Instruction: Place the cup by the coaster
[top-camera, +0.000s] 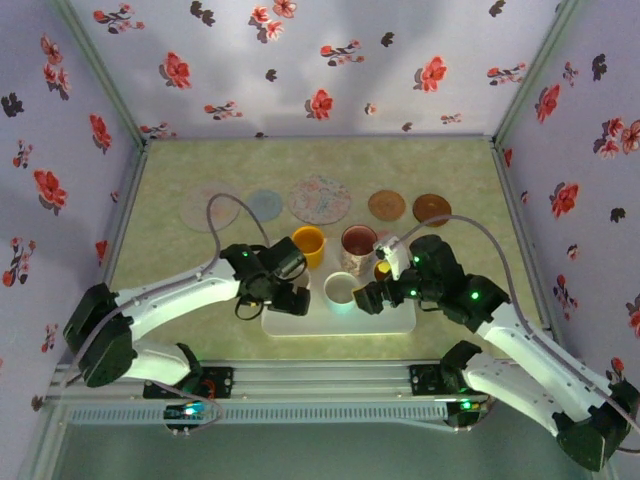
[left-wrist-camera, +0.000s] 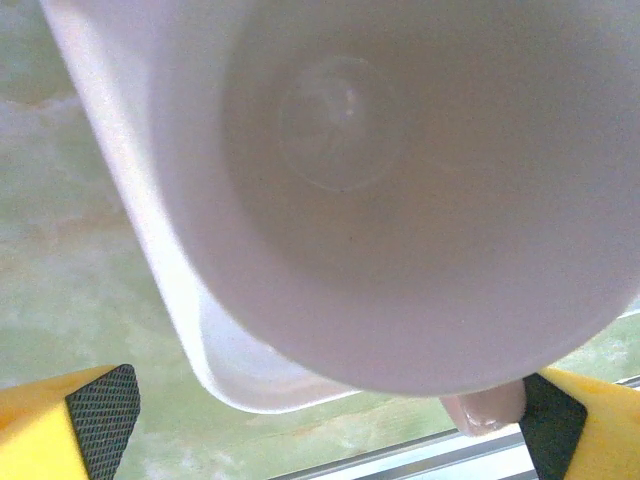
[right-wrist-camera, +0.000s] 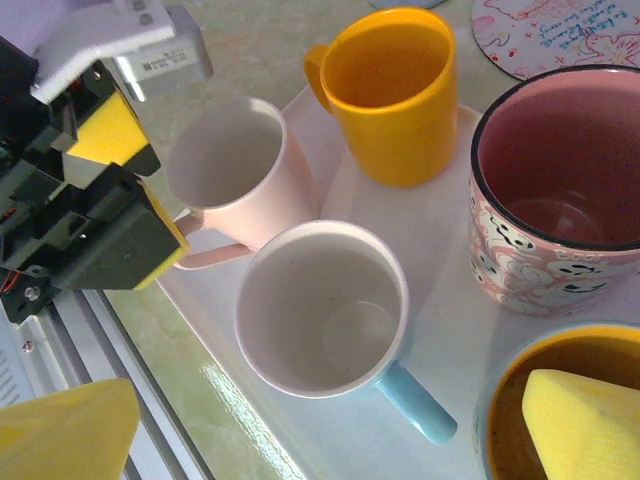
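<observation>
Closest to the lens sits the pale pink cup (left-wrist-camera: 380, 200), seen from straight above with its inside bare. The left end effector (left-wrist-camera: 325, 415) is spread wide around its handle, black pads (left-wrist-camera: 100, 415) clear on either side, so nothing is gripped yet. The cup's handle pokes out just beside one pad, so I judge that the fingers straddle the handle rather than the body. This cup, likely the one to move, stands at the near-left corner of the white tray (top-camera: 400, 322).

Further right on the tray come the yellow mug (right-wrist-camera: 395, 95), the white cup with the blue handle (right-wrist-camera: 325, 310), the patterned pink mug (right-wrist-camera: 560, 200) and a blue cup (right-wrist-camera: 515, 410) with a brown inside. The right end effector (right-wrist-camera: 320, 430) hangs over that end, fingers wide and holding nothing, probably parked clear of the left arm's work.

Beyond the tray, a row of coasters (top-camera: 320, 198) lies well apart from the cups. The desk (top-camera: 180, 260) is pale green and marbled, boxed in by lavender walls (top-camera: 60, 120) printed with red and dark flowers.
</observation>
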